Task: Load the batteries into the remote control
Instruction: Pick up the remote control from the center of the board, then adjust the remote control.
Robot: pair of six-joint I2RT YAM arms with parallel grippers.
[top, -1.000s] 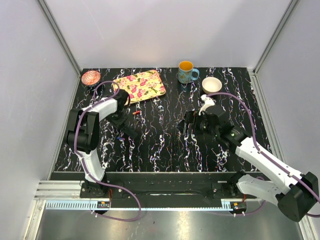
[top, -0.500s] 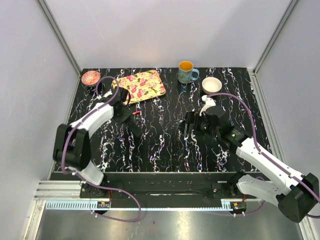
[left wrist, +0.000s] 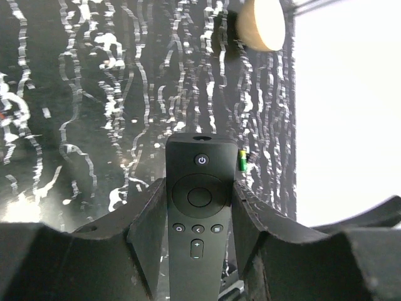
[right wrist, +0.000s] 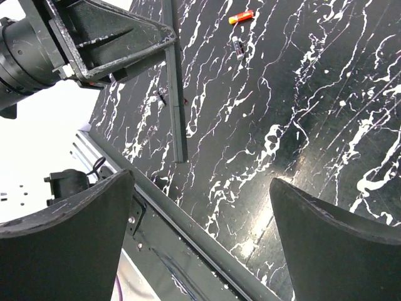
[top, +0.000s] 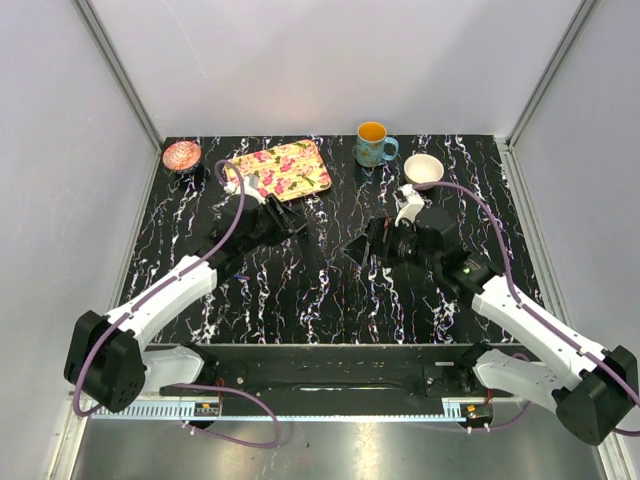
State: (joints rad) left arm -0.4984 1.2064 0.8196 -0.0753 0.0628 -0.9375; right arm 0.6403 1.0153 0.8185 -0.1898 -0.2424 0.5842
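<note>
Left end effector clenched on the flat black rectangular remote control, buttons facing its wrist camera, held clear of the black white-veined surface. Two slim batteries, one red-orange and one dark, lie close together on the surface. Right end effector released, spread wide, grasping nothing.
</note>
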